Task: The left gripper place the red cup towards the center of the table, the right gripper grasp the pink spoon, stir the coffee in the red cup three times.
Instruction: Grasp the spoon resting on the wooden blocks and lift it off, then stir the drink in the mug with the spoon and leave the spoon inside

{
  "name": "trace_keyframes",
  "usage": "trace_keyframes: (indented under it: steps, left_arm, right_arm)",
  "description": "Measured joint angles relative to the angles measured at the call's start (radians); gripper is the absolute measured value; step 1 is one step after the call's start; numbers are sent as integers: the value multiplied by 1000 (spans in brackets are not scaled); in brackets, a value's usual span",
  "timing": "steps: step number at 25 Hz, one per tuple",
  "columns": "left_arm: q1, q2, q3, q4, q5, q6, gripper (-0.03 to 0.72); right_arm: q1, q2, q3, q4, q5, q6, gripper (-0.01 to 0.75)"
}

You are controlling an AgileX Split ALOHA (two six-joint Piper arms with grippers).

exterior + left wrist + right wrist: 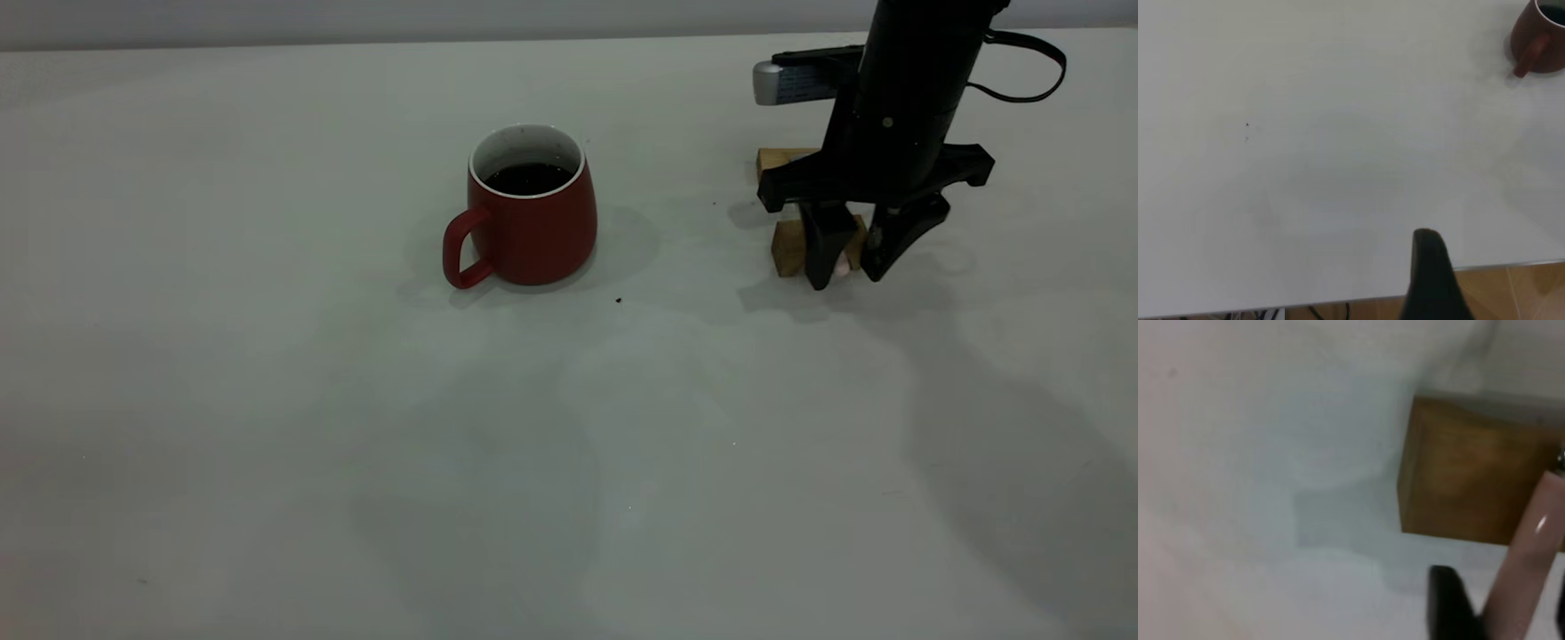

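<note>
The red cup (531,227) stands upright near the middle of the table (267,400), its handle turned to the exterior view's left, with dark coffee (528,179) inside. My right gripper (847,274) is down at the back right, open, its fingers straddling the pink spoon (1528,570). The pale pink handle touches one finger (1450,608) and a small gap shows toward the other. In the exterior view only a bit of the pink spoon (840,267) shows. My left gripper (1429,280) hangs back by the table edge, far from the red cup (1538,41).
Two small wooden blocks (789,247) lie under and behind the right gripper; the nearer wooden block (1471,480) sits close to the spoon. A dark speck (619,300) lies in front of the cup. Beyond the table edge (1498,265) is a wooden floor.
</note>
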Motion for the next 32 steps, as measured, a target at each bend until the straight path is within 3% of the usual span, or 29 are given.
trace_keyframes:
  steps: [4,10,14,18,21,26,32]
  left_arm:
    - [0,0,0,0,0,0,558]
    - [0,0,0,0,0,0,558]
    - [0,0,0,0,0,0,558]
    - [0,0,0,0,0,0,558]
    - [0,0,0,0,0,0,558]
    - [0,0,0,0,0,0,558]
    - [0,0,0,0,0,0,558]
  right_arm:
    - [0,0,0,0,8,11,148]
    - [0,-57,0,-50,73,38,135]
    - [0,-160,-42,-16,214,80,135]
    - [1,-242,-108,251,374,123,135]
    - [15,-255,-119,546,417,134,135]
    - [68,-255,-119,983,398,217,135]
    - [155,-226,-119,1262,279,652,135]
